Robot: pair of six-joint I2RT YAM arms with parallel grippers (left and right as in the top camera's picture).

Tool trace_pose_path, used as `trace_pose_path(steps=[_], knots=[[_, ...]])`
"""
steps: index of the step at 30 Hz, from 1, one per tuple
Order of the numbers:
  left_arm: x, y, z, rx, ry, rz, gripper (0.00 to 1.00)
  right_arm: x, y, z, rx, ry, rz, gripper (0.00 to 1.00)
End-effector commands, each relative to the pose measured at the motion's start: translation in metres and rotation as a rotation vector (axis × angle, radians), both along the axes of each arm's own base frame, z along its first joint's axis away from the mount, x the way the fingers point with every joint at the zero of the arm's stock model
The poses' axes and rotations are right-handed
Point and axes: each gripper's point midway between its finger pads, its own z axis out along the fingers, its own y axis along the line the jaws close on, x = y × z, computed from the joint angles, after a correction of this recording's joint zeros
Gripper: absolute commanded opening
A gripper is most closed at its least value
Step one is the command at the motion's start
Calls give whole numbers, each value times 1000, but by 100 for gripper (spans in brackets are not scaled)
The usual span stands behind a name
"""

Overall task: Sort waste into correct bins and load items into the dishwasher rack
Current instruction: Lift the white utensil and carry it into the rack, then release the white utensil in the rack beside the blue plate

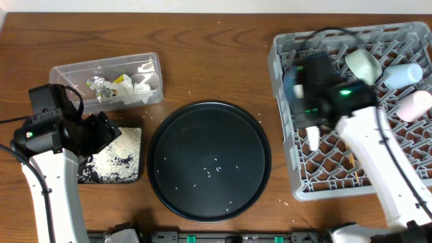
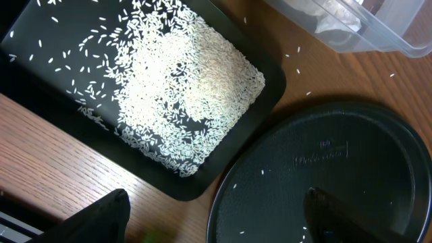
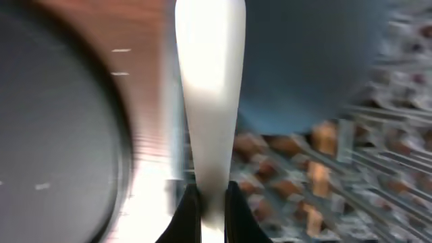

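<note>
White spoon [image 3: 206,94], clamped in the right tool [image 3: 209,202], is being held over the dishwasher rack [image 1: 286,182] beside the racked blue bowl [image 3: 304,61] and cups [image 1: 405,74], while stray rice grains [image 1: 214,160] are being left on the round tray [image 1: 196,131] near the parted left tool [image 2: 219,219].

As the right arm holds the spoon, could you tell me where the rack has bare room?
The rack's front half, between the right gripper and its near wall, looks mostly bare. The back is crowded: cups at right, blue bowl at left.
</note>
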Motion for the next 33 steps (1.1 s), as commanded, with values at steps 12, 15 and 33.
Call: trace_pose_path(steps=[12, 15, 33], knots=[[0, 1, 1, -3, 1, 17, 83, 1, -123, -16, -128, 37, -256, 1], [0, 1, 1, -3, 1, 17, 83, 1, -133, -22, -128, 52, -286, 1], [0, 1, 1, -2, 1, 16, 83, -23, -102, -60, 50, 204, -249, 1]])
